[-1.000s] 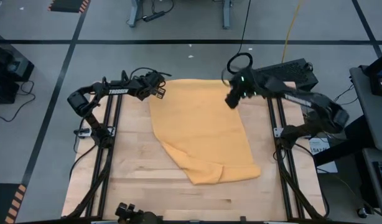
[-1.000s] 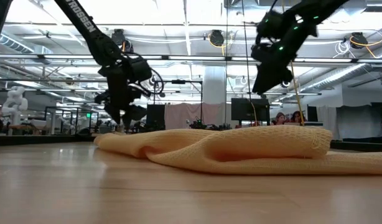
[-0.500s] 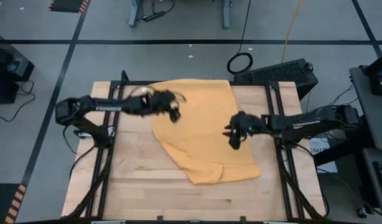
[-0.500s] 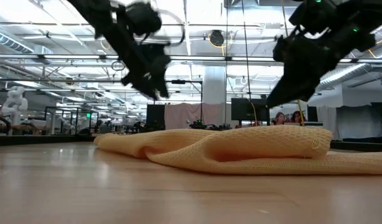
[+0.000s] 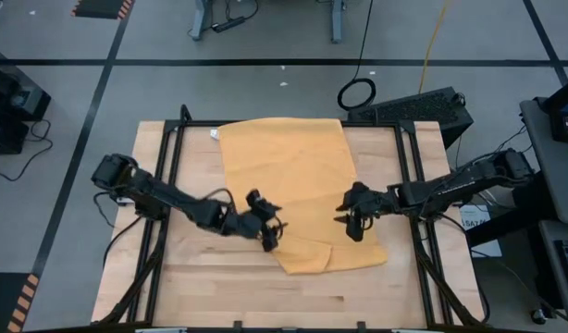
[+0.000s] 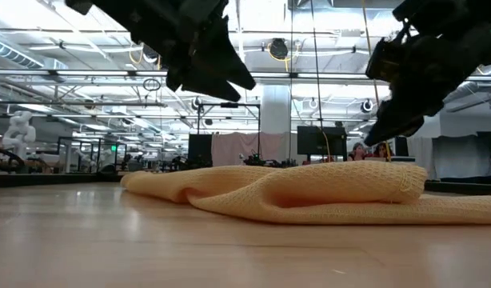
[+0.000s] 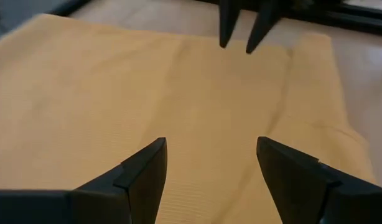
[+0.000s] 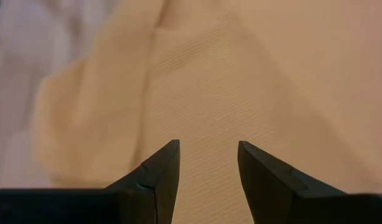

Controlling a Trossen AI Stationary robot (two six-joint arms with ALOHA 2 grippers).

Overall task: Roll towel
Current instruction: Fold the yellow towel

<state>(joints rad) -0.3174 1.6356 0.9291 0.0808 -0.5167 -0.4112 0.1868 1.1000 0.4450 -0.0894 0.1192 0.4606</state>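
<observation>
Left gripper (image 5: 269, 233) has swung from the towel's far corner to its near left edge, jaws spread, above the cloth. Towel (image 5: 293, 176), mustard, soft ribbed weave, lies mid-counter (image 5: 191, 277), unmoved, near end folded into a lumpy ridge. Right gripper (image 5: 351, 222) has come nearer too, over the right edge, jaws parted, holding nothing.

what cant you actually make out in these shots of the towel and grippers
- Towel underside: hidden in every view.
- White tag: too small to read, high view.
- Arm above the left gripper: cut off by the low view's top edge.
- Right gripper height above the cloth: unclear from overhead.
</observation>
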